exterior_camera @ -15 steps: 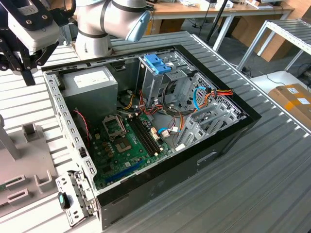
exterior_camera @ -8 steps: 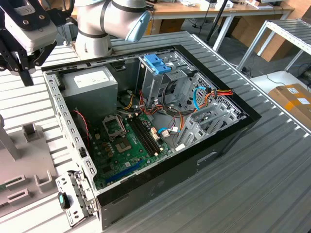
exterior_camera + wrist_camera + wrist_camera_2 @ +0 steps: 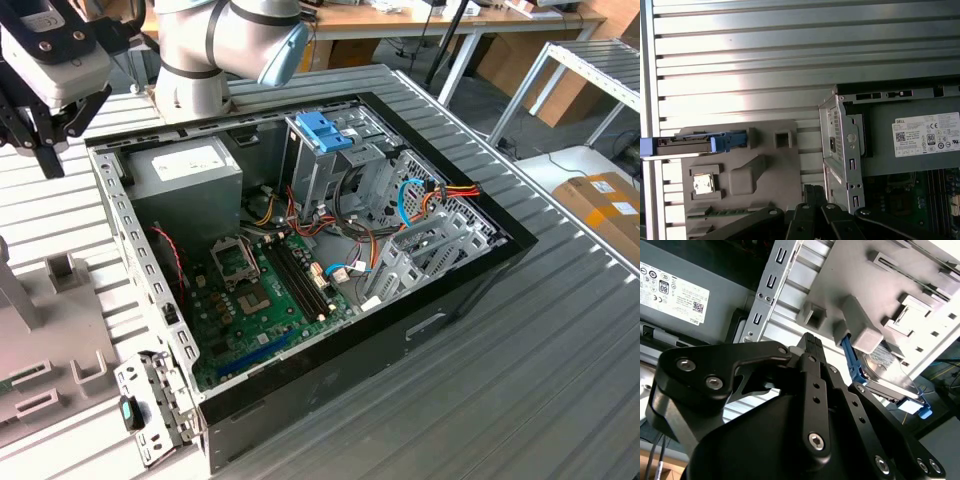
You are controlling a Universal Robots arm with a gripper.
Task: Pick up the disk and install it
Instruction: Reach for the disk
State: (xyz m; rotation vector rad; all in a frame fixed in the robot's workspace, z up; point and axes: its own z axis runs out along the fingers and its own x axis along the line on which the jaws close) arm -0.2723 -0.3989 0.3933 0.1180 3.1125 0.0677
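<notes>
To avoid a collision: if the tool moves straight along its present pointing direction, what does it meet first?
The tool would most likely meet the edge of the grey holder plate, beside the computer case; possibly the ribbed table between them. Depth is unclear.

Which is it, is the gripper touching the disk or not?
Apart. The first wrist view shows bare grey fixture tray between the gripper and the disk.

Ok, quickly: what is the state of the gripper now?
Gripper: fully shut, on nothing; the disk stands in the grey holder, not in its grasp.
</notes>
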